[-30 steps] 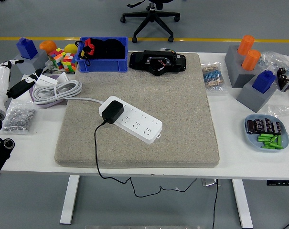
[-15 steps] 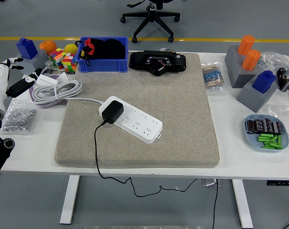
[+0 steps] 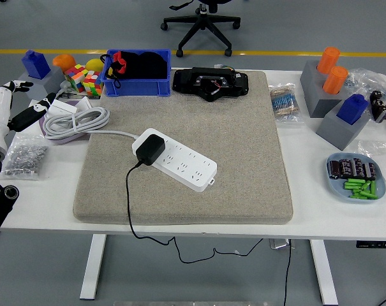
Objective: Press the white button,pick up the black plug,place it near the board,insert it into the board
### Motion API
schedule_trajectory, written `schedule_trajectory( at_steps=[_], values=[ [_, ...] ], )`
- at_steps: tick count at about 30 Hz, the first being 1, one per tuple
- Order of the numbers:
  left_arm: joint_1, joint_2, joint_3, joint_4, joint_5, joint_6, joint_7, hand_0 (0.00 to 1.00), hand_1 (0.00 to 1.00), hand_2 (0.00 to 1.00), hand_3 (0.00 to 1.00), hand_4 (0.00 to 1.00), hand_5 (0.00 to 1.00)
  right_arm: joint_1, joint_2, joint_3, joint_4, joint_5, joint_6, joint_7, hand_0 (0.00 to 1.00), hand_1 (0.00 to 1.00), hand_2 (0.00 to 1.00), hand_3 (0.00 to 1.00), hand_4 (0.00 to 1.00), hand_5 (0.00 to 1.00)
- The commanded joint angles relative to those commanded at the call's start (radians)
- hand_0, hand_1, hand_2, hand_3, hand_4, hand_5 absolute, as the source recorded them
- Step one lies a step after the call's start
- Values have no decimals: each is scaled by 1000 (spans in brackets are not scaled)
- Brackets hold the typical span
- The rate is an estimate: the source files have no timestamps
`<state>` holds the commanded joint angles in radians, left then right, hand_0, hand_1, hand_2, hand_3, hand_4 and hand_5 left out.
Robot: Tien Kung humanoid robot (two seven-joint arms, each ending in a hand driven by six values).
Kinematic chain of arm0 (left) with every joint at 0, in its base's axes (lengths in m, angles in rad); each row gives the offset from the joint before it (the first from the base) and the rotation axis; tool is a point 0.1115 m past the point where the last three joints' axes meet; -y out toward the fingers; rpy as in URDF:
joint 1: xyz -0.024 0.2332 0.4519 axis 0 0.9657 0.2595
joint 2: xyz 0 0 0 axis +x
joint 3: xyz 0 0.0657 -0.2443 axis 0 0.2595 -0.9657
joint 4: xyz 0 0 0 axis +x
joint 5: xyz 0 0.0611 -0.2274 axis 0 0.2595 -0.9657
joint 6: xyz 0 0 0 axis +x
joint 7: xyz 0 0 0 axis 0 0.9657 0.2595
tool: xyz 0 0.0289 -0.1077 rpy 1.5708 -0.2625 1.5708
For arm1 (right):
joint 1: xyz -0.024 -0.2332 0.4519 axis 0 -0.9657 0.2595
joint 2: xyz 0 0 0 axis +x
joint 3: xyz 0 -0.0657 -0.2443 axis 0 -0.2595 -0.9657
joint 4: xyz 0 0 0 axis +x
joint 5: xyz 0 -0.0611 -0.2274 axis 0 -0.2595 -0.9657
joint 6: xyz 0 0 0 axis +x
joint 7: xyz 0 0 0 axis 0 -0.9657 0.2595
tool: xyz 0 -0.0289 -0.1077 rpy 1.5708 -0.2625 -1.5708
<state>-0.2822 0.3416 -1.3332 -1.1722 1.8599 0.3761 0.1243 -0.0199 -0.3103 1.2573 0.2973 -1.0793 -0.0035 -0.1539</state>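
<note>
A grey mat (image 3: 244, 153) covers most of my table. On it lies the white power strip (image 3: 180, 162), the black plug (image 3: 150, 148) seated in its left end. My left hand (image 3: 17, 105) hovers at the left edge, fingers spread, holding nothing, beside coiled white cable (image 3: 74, 121).

1. We see the white power strip (image 3: 177, 160) lying flat and slantwise, a little left of the frame's centre, its white cord running off to the left.
2. The black plug (image 3: 150, 148) sits in the strip's upper-left end, its thin black cable trailing down toward the frame's bottom.
</note>
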Motion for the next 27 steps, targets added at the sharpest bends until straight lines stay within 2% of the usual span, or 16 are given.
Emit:
schedule_trajectory(
  at_steps=[2,3,8,9,27],
  values=[
    [1,0,0,1,-5,2,-4,998,965,878,754,883,750,0,0,-1,0,0,0,0,656,655,621,607,684,464],
    [3,-1,-1,1,-10,4,-9,998,967,911,840,887,739,0,1,-1,0,0,0,0,656,655,622,607,684,464],
    [7,-3,-5,0,-15,10,-19,998,967,911,840,887,739,-4,2,-3,-1,-1,1,-1,656,655,622,607,684,464],
    [7,-3,-5,-1,-15,9,-19,998,967,927,872,886,735,-4,2,-4,-1,-1,1,-1,656,655,622,607,684,464],
    [2,-9,-9,-7,-19,5,-15,998,958,913,835,885,729,-2,2,8,-3,-8,1,-1,657,656,622,609,684,466]
  ],
)
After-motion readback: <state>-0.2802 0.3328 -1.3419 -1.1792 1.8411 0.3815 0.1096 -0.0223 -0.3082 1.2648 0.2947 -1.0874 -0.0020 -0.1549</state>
